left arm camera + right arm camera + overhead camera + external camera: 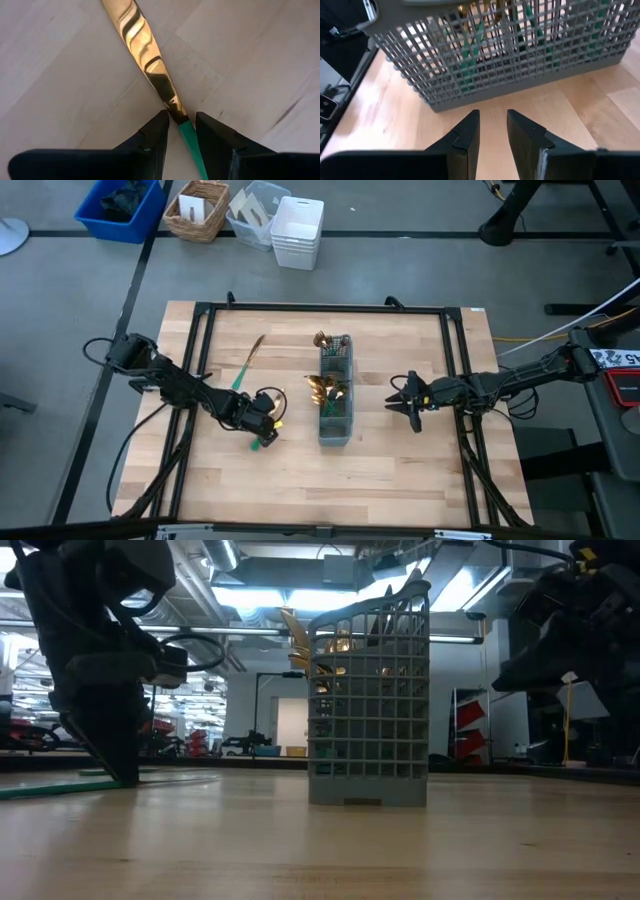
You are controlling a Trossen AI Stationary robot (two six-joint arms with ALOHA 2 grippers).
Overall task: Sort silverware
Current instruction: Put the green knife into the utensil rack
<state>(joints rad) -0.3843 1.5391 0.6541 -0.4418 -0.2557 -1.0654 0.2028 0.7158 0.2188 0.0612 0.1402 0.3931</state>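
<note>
A knife with a gold blade (145, 55) and a green handle (192, 145) lies flat on the table under my left gripper (181, 122). That gripper is open, points down, and has one finger on each side of the knife's neck. In the high view the left gripper (266, 416) is left of the grey caddy (335, 392), and the green handle (265, 442) sticks out toward the near edge. Another green-handled piece (247, 365) lies flat farther back. Several pieces stand in the caddy (485, 55). My right gripper (410, 402) is open and holds nothing, right of the caddy. My left gripper comes from above, pointing down, with its fingers across the knife at the neck (175, 112), where blade meets handle. One fingertip (159, 125) is right beside the neck. The other stands off a little. I cannot tell whether either touches it.
Black frame rails (205, 360) run along the table's left, right and far sides. Beyond the far edge, on the floor, stand a blue bin (120, 208), a wicker basket (197, 210) and white bins (297, 230). Bare wood lies near the front edge (330, 490).
</note>
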